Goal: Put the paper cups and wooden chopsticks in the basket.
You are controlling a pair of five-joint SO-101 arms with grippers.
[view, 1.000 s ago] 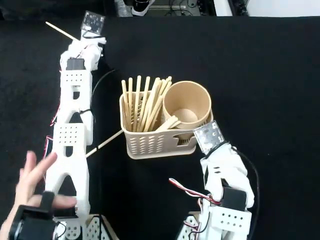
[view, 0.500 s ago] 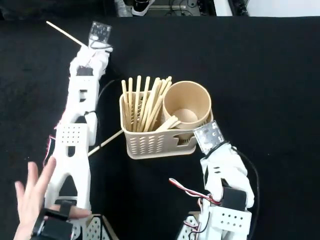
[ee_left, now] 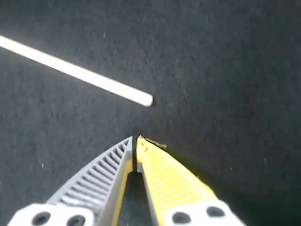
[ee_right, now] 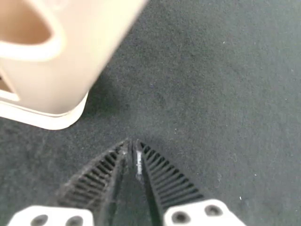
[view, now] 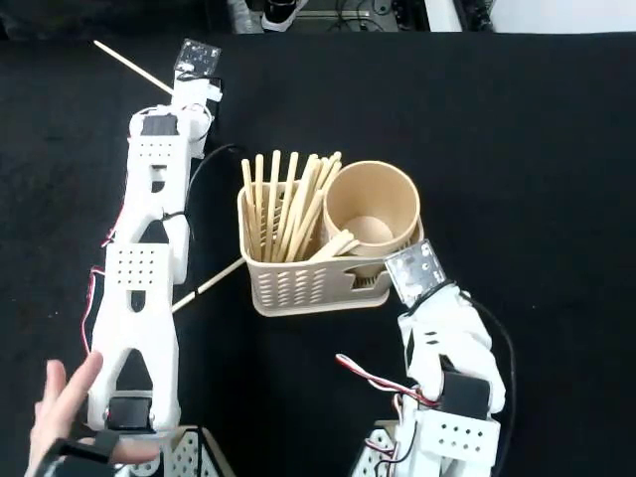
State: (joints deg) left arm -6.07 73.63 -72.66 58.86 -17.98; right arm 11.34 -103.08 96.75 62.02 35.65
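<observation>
A cream basket [view: 298, 288] stands mid-table, holding several wooden chopsticks [view: 283, 204] and a brown paper cup [view: 370, 211]. One loose chopstick [view: 132, 66] lies at the far left, and its end [ee_left: 141, 98] is just ahead of my left gripper [ee_left: 135, 140], which is shut and holds nothing. Another loose chopstick [view: 207, 285] pokes out from under the left arm beside the basket. My right gripper [ee_right: 132, 142] is shut and holds nothing, over the black cloth close to the basket's corner [ee_right: 56, 117].
A person's hand [view: 62, 412] is at the base of the left arm, at the near left edge. Cables and equipment [view: 328, 15] line the far edge. Black cloth [view: 537, 179] covers the table, with open room on the right.
The left arm has stretched farther toward the far-left chopstick and swung slightly. The hand at its base has slid down toward the near edge. The right arm has kept still.
</observation>
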